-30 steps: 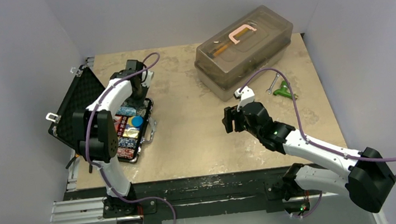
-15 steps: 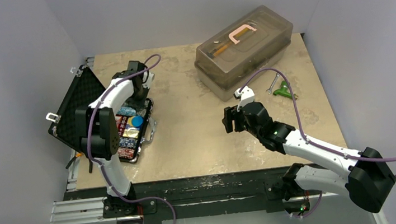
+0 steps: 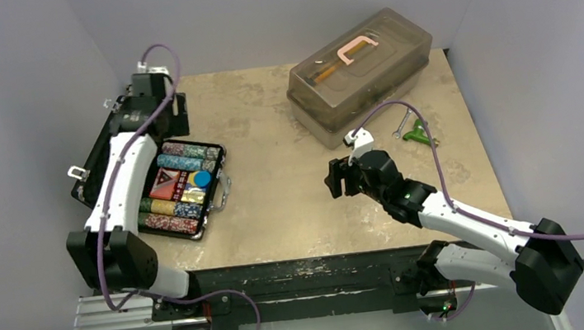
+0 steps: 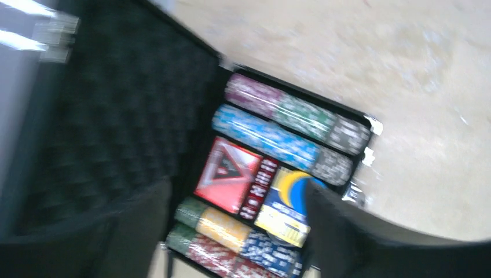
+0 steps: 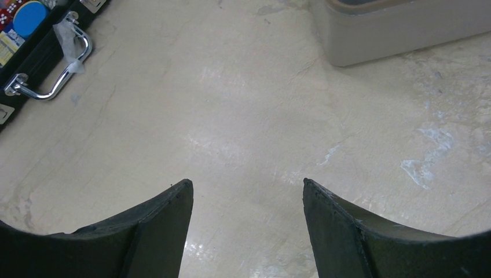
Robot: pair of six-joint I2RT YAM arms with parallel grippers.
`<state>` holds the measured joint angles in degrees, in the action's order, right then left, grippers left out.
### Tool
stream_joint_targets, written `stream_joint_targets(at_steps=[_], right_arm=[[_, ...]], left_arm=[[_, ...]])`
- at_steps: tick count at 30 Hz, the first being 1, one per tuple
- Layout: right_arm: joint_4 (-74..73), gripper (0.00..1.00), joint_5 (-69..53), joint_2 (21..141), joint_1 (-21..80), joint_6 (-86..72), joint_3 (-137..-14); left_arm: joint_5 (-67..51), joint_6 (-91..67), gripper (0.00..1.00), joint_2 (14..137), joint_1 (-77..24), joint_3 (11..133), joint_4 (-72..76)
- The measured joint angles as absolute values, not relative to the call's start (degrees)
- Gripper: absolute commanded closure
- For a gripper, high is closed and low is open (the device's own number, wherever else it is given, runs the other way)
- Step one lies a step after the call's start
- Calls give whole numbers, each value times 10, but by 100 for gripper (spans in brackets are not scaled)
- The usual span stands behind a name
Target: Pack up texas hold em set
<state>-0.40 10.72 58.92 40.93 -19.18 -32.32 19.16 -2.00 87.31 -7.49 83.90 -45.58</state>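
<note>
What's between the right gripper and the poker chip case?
Only bare tabletop between the right gripper and the poker chip case; the top external and right wrist views both show it.

A beige, mottled stone-look tabletop (image 3: 284, 199) carries four things. Along its left side lies a flat black hinged briefcase (image 3: 211, 209), open, its base flat on the surface and its foam-lined lid (image 4: 104, 116) tilted up past the left edge. At the far middle-right sits a large translucent grey plastic tub (image 3: 362, 82). Just beside the tub's right end lie a small silver wrench (image 3: 402, 124) and a green-handled tool (image 3: 419, 135), close together.
</note>
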Motion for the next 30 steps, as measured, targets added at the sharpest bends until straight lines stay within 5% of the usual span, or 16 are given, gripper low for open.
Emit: stream_joint_targets(at_steps=[7,21,30], right_arm=[[4,32,81,587,409,-197,-316],[5,32,64,581,409,-201,-315],[9,32,64,585,409,-204,-315]], left_arm=[[242,-30,0,820,48,899,-442],[318,-11,1,989,91,985,-486],[243,-59,21,960,98,945,-499]])
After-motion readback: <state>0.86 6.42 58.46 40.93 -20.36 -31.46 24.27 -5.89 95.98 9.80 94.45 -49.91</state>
